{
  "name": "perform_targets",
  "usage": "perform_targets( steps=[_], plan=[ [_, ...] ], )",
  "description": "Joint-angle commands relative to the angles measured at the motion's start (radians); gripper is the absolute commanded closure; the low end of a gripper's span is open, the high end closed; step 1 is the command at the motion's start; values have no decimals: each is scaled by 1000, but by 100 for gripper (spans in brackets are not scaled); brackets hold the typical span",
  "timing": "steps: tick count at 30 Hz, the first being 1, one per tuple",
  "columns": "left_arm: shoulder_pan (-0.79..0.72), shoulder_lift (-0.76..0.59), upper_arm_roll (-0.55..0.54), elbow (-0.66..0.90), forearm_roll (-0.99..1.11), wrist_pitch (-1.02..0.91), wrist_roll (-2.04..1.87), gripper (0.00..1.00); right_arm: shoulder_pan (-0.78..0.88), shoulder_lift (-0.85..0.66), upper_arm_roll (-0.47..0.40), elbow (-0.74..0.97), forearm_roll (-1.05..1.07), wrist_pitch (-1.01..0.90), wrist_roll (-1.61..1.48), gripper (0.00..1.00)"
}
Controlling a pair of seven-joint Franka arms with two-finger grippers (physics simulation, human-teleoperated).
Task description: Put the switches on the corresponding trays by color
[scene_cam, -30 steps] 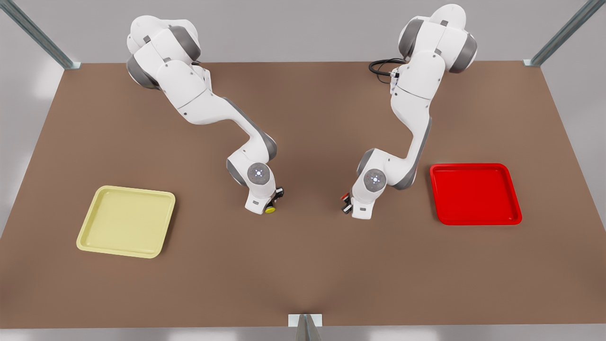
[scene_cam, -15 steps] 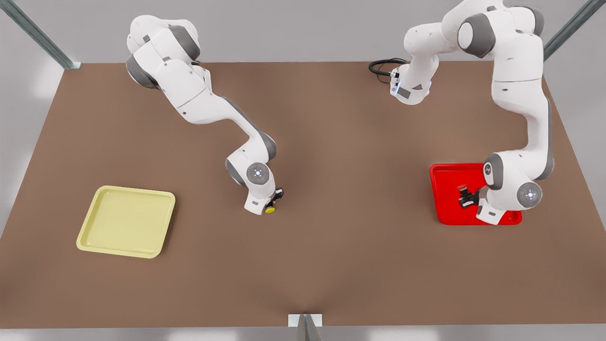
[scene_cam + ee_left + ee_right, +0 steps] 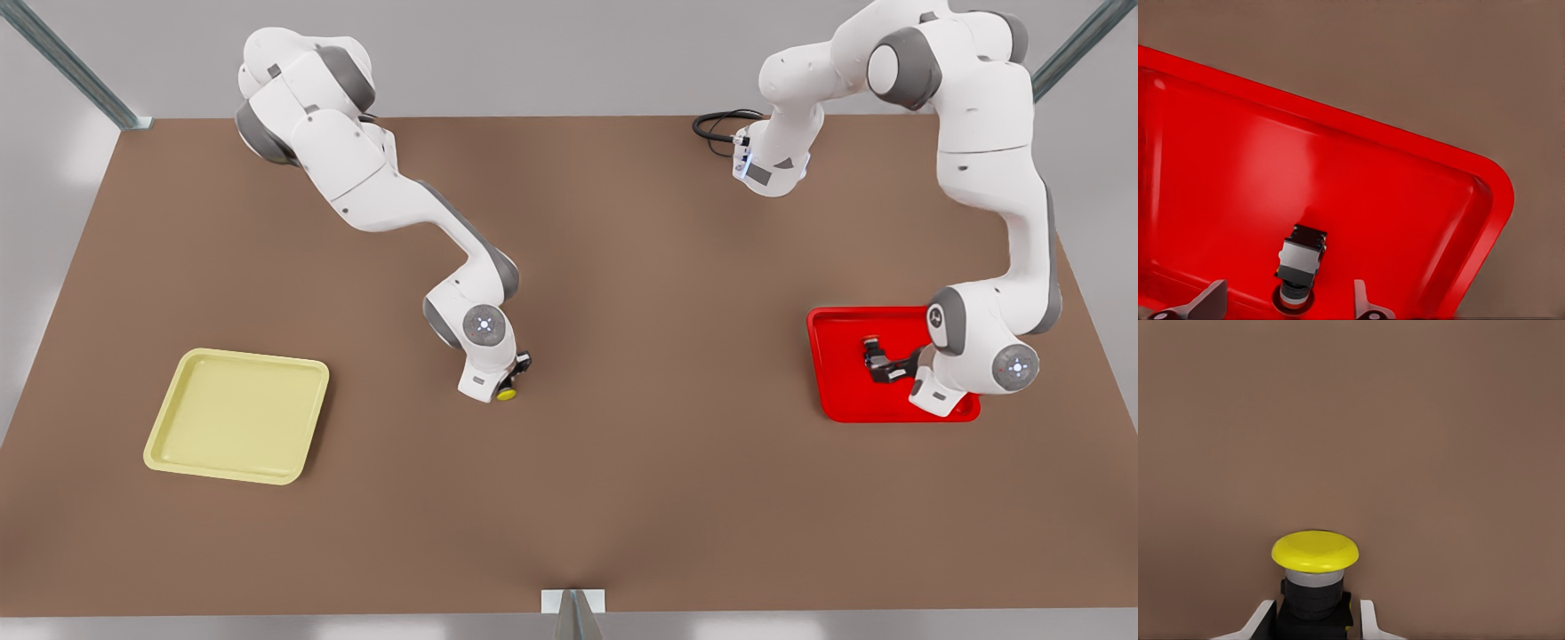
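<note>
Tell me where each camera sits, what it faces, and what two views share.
Front view: high, facing both arm bases across the table; both arms show, plus the yellow tray.
Left wrist view: on the left gripper, looking down into the red tray at the red switch, fingers apart.
Right wrist view: on the right gripper, facing bare table, clamped on the yellow switch.
Shared: front and left wrist views show the red tray.

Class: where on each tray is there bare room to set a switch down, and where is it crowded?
The yellow tray is bare throughout. On the red tray, the side away from table centre is free; the other side is crowded by the red switch between the open left gripper fingers.
</note>
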Motion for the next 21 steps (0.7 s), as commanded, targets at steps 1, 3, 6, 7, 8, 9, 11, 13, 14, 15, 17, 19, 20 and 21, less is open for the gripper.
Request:
perform_targets(
  steps=[1,3,6,7,8,9,11,13,14,15,17,19,20,21],
  plan=[
    [0,-11,-4,5,0,-18,6,0,1,2,0,0,0,1,0,43],
    [0,-28,-108,144,0,-202,35,0,1,5,-2,0,0,6,0,44],
    [0,-34,-237,279,0,-343,106,0,1,3,-2,0,0,6,0,46],
    [0,-55,-273,315,-12,-408,107,0,1,3,-2,0,0,6,0,47],
    [0,-89,-295,316,-21,-411,100,0,1,3,-2,0,0,4,0,47],
    [0,-94,-360,344,-24,-406,92,0,1,-1,0,0,0,-5,0,47],
    [0,-91,-454,365,-23,-395,92,0,1,-4,0,-9,0,-7,-1,47],
    [-2,-92,-475,365,-18,-394,89,0,1,-8,0,-18,0,-7,0,46],
    [-2,-94,-475,367,-18,-395,89,0,1,-6,0,-21,0,-7,0,46],
    [-2,-94,-475,367,-18,-394,89,0,1,-6,0,-21,0,-7,0,46],
    [-2,-91,-475,376,-18,-394,89,0,1,-6,0,-21,0,-8,2,45],
    [-2,-89,-475,379,-16,-394,89,0,1,-8,0,-21,0,-8,2,46],
    [-2,-88,-475,379,-16,-392,89,0,1,-6,0,-21,0,-8,2,46],
    [-2,-87,-475,379,-15,-392,89,0,1,-6,0,-21,0,-8,0,46]
  ],
)
